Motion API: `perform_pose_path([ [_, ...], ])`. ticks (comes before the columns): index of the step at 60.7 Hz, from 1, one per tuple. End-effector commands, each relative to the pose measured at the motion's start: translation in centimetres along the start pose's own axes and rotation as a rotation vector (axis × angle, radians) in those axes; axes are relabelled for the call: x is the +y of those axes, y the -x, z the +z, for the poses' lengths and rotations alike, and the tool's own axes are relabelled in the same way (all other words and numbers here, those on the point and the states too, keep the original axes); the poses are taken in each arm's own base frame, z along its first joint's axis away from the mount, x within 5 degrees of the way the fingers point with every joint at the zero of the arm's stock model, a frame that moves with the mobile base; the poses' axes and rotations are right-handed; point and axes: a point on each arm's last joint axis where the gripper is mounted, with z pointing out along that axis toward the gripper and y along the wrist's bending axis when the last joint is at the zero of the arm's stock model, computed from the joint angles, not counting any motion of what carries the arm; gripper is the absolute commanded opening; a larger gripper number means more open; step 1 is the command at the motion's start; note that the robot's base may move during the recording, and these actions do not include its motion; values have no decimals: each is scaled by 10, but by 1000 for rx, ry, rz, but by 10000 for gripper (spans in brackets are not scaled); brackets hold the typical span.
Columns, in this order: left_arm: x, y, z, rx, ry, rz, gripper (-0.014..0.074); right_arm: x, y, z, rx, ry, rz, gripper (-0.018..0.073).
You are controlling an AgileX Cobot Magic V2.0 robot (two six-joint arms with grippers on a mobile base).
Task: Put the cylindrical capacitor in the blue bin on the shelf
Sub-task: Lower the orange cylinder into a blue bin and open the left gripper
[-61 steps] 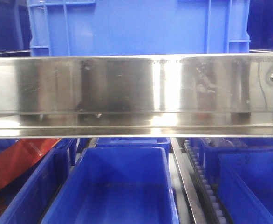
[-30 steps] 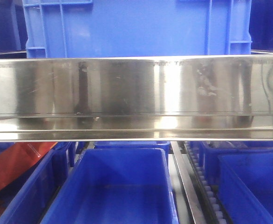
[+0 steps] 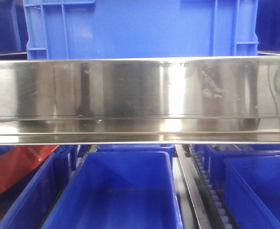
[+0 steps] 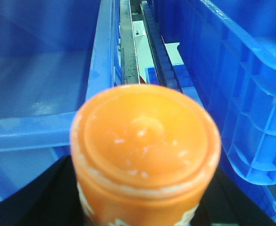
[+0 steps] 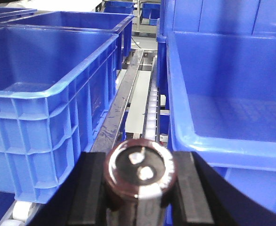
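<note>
My right gripper (image 5: 140,181) is shut on the cylindrical capacitor (image 5: 140,168), a dark brown stub with a silvery top, held between its black fingers (image 5: 92,188). It hovers over the gap between a blue bin on the left (image 5: 48,94) and a blue bin on the right (image 5: 232,103). My left gripper (image 4: 145,197) is shut on an orange capped cylinder (image 4: 145,141), which hides its jaws. The shelf's steel front rail (image 3: 140,95) crosses the front view, with a blue bin (image 3: 125,191) below it. No gripper shows in the front view.
A large blue crate (image 3: 140,28) stands on the tier above the rail. A red packet (image 3: 11,171) lies in the lower left bin. A steel bar and roller track (image 5: 152,117) run between the bins. Blue bins flank the left gripper (image 4: 241,94).
The front view shifted slightly a second ago: the rail sits a little lower and the crate a little further left. Nothing has moved in the last half second.
</note>
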Motion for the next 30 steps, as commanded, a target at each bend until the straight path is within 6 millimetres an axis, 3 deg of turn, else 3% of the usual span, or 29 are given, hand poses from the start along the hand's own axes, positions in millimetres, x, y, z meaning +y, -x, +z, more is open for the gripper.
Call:
perform_pose_path([
  [1, -1, 5, -2, -33, -4, 3, -111, 0, 6, -3, -52, -5, -5, -90],
  [20, -1, 13, -2, -129, -7, 3, -111, 0, 6, -3, -52, -5, -5, -90],
  [30, -24, 37, 3, -141, -149, 76, -111, 0, 6, -3, -52, -5, -5, -90],
])
